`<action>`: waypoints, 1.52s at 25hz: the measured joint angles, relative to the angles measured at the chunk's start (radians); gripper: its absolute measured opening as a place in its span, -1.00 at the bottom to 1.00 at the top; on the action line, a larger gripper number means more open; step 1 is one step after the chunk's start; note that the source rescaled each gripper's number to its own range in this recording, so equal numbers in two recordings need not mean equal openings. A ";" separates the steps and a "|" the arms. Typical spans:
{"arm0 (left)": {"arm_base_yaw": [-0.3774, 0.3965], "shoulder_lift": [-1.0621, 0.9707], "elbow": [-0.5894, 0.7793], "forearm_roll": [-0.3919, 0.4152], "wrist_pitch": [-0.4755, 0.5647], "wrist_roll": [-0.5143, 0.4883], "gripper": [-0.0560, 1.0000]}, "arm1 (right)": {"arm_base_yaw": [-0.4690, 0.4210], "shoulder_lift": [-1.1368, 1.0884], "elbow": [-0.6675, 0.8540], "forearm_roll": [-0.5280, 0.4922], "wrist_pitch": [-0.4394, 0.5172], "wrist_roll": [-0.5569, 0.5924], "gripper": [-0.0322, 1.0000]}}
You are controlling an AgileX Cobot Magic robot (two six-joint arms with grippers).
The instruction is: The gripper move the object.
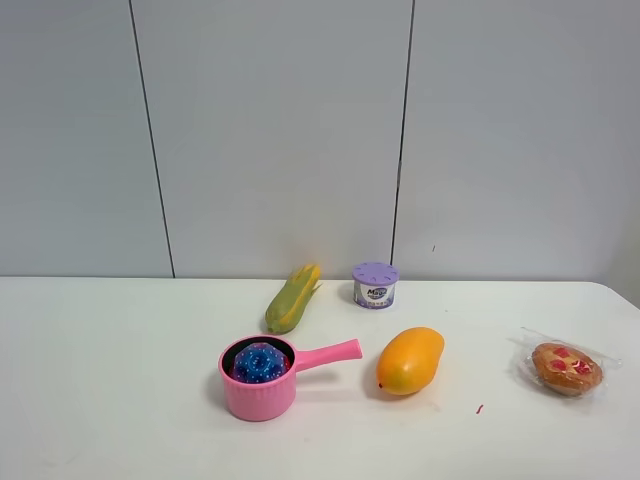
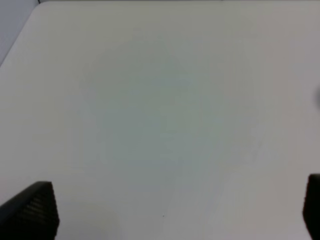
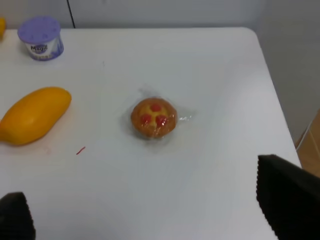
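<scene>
The small bumpy ball [image 1: 261, 362], mostly blue with red mottling, sits inside a pink toy saucepan [image 1: 262, 390] at the front middle of the white table. Neither arm shows in the exterior high view. In the left wrist view my left gripper [image 2: 171, 207] is open, its black fingertips [image 2: 31, 211] far apart over bare table with nothing between them. In the right wrist view my right gripper [image 3: 152, 205] is open and empty, its fingers [image 3: 287, 197] spread, hovering short of the wrapped pastry [image 3: 153, 118]. The ball is out of both wrist views.
An orange-yellow mango [image 1: 410, 360] lies right of the pot handle [image 1: 330, 353]. A toy corn cob [image 1: 293, 297] and a purple-lidded cup [image 1: 375, 284] stand near the back wall. The wrapped pastry [image 1: 566, 367] lies near the table's right edge [image 3: 272, 90].
</scene>
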 joint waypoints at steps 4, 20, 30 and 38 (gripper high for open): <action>0.000 0.000 0.000 0.000 0.000 0.000 1.00 | 0.000 -0.050 0.012 0.000 0.049 0.016 0.38; 0.000 0.000 0.000 0.000 0.000 0.000 1.00 | -0.041 -0.190 0.139 -0.001 0.077 0.092 0.38; 0.000 0.000 0.000 0.000 0.000 0.000 1.00 | -0.041 -0.190 0.139 -0.042 0.076 0.156 0.38; 0.000 0.000 0.000 0.000 0.000 0.000 1.00 | -0.041 -0.190 0.139 -0.042 0.076 0.160 0.38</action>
